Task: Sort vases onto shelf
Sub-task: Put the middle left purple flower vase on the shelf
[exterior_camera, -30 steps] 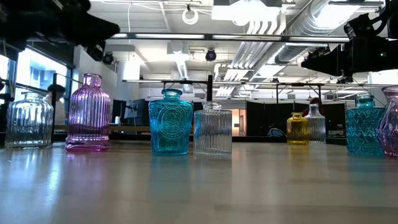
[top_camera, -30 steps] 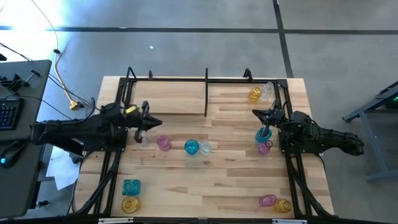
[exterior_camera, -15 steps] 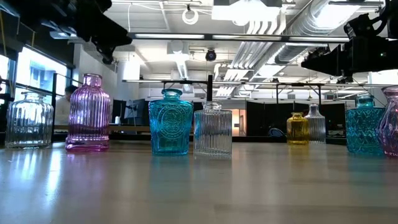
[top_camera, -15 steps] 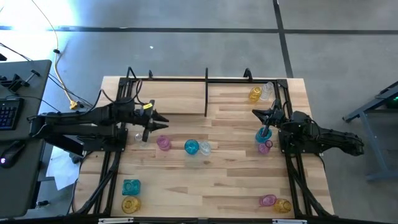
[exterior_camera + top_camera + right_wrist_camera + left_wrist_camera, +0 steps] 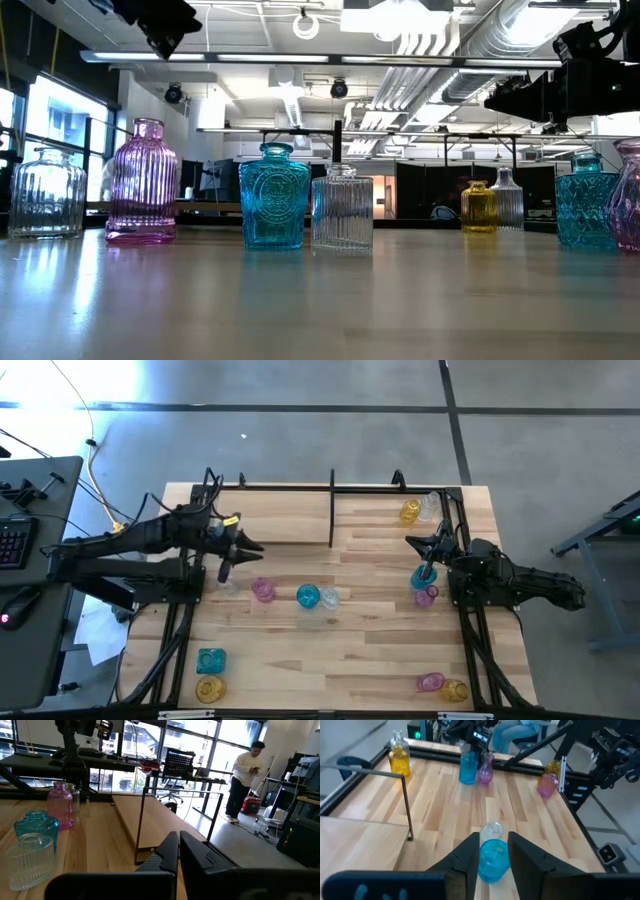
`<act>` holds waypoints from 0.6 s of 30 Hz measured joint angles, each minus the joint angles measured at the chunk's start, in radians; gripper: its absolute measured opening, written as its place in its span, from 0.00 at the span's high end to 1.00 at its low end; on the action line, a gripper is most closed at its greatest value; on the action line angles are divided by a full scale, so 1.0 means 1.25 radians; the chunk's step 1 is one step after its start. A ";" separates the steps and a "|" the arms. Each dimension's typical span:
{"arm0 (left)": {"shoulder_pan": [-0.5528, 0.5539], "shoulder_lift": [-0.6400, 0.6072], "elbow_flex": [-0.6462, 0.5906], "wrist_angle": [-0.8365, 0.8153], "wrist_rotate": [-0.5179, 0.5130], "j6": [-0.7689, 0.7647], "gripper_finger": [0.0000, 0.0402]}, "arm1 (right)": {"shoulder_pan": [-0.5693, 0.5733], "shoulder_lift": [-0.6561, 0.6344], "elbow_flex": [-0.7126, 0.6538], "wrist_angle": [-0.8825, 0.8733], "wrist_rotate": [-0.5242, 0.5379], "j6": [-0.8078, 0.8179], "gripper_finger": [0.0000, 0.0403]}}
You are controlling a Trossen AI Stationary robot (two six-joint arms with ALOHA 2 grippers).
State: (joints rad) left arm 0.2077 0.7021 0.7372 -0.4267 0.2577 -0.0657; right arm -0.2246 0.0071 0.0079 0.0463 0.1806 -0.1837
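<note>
While the low view missed them, the high view showed two vase pairs at the table's near edge: teal vase (image 5: 211, 659) with yellow vase (image 5: 209, 688) at seven o'clock, and pink vase (image 5: 431, 682) with amber vase (image 5: 455, 691) at five. Mid-table, the low view gave texture: a ribbed clear jar (image 5: 45, 192), a ribbed pink bottle (image 5: 142, 183), a squarish teal bottle (image 5: 274, 197) with an embossed medallion, and a fluted clear bottle (image 5: 342, 207) touching it. The left gripper (image 5: 493, 840) hung at nine o'clock above the clear jar, fingers narrowly parted and empty. The right gripper (image 5: 178, 837), at three o'clock, was pinched closed on nothing. Farthest, at one o'clock, a small yellow bottle (image 5: 410, 512) and a small clear bottle (image 5: 430, 505) stood to the right of the thin black-rod shelf (image 5: 290, 487)
</note>
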 joint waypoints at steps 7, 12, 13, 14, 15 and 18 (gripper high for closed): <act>0.000 0.072 0.127 -0.215 -0.006 0.006 0.92 | 0.000 0.000 0.000 0.000 0.000 0.000 1.00; 0.000 0.152 0.206 -0.344 -0.007 0.033 0.99 | 0.000 0.000 0.000 0.000 0.000 0.000 1.00; 0.000 0.168 0.220 -0.370 -0.010 0.045 0.99 | 0.000 0.000 0.000 0.000 0.000 0.000 1.00; 0.000 0.184 0.235 -0.396 -0.019 0.057 1.00 | 0.000 0.000 0.000 0.000 0.000 0.000 1.00; 0.000 0.198 0.247 -0.415 -0.031 0.065 1.00 | 0.000 0.000 0.000 0.000 0.000 0.000 1.00; 0.000 0.238 0.276 -0.462 -0.077 0.089 0.99 | 0.000 0.000 0.000 0.000 0.000 0.000 1.00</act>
State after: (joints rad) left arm 0.2073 0.9995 1.0820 -1.0038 0.1616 0.0460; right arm -0.2245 0.0071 0.0081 0.0467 0.1804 -0.1837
